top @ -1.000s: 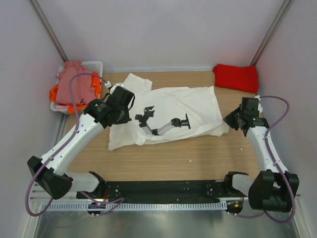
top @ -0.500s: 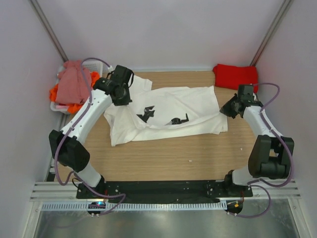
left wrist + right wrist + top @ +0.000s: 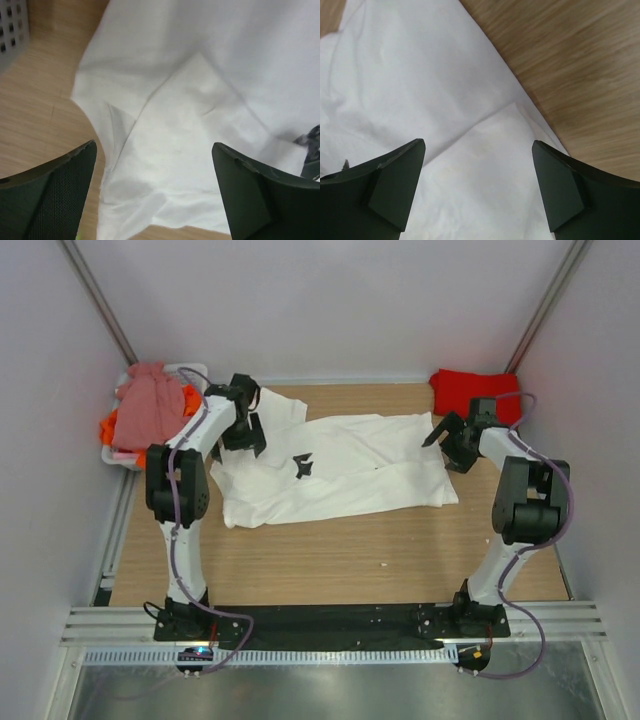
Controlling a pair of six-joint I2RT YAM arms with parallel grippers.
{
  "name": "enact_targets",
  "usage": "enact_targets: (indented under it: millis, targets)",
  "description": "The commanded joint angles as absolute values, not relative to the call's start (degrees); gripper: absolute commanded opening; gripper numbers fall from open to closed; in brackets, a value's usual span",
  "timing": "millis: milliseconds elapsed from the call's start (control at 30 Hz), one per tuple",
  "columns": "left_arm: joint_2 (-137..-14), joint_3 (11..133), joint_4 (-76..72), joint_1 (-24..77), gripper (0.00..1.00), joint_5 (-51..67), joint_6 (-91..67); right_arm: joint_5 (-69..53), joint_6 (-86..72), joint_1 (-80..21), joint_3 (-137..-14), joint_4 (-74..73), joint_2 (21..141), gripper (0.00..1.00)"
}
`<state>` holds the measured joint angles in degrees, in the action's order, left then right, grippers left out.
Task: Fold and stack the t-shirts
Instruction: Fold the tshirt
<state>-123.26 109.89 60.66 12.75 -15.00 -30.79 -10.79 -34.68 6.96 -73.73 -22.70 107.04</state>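
Left gripper and right gripper: jaws spread wide, holding nothing.
Large white cloth t-shirt lies rumpled mid-frame on the wooden table. Recommended: pinch one end edge with each gripper, catching every layer, then fold evenly toward centre.

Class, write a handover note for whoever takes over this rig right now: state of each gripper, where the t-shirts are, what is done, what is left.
Left gripper: open, empty, over the white t-shirt's left end.
Right gripper: open, empty, over its right end.
Red t-shirt: folded, far right corner of the table.
Pink t-shirt and orange t-shirt: heaped in the basket, far left.
Done: red looks folded.
Left: fold white, pink, orange; stack all.
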Motion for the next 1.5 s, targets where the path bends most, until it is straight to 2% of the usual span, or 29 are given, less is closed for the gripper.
enact_targets:
  millis: [0,167,300,467,567,700,733,867,1000,1067,1367,1467]
  targets:
    - [-109.01,102.33,59.26,16.26,1.0,-15.65,-31.9,-8.79,-31.82,6.51,-70.06,-20.92,98.72,0.96]
    - [-94.78,86.33,54.15,16.79,1.0,-16.7,-33.13,-5.19,-31.2,6.07,-65.13,-21.18,93.35,0.98]
    - [-93.08,80.86,50.19,16.52,1.0,-16.0,-33.92,-4.04,-30.94,5.54,-64.69,-22.23,91.59,0.98]
    - [-90.19,71.83,46.51,16.61,0.88,-13.36,-36.55,-1.5,-27.96,1.6,-61.53,-23.2,85.8,0.97]
    - [-84.56,64.7,44.04,16.61,0.85,-11.35,-39.01,4.63,-25.41,-7.61,-60.12,-23.64,82.01,0.97]
    - [-80.6,58.81,43.24,16.7,0.91,-8.71,-40.25,11.06,-25.84,-7.91,-61.52,-27.51,82.18,0.98]
    - [-78.77,54.01,42.02,16.7,0.97,-7.48,-40.78,14.47,-27.93,-6.6,-59.61,-28.73,82.35,0.98]
    - [-76.73,49.14,39.21,16.7,0.95,-5.37,-42.8,15.12,-31.98,-6.59,-52.93,-27.17,79.11,0.95]
    - [-74.27,44.3,35.16,16.7,0.94,-4.74,-44.47,14.94,-36.29,-6.5,-42.47,-23.03,71.03,0.84]
    - [-74.0,43.07,34.37,16.61,0.92,-5.01,-45.0,14.77,-36.3,-6.33,-41.58,-22.42,70.75,0.77]
    - [-77.6,41.04,29.27,16.26,0.89,-5.45,-45.26,11.96,-34.81,-2.73,-39.64,-17.32,79.0,0.53]
    - [-79.1,41.13,28.13,16.0,0.89,-5.27,-44.91,10.99,-33.58,-1.15,-39.9,-16.18,80.85,0.52]
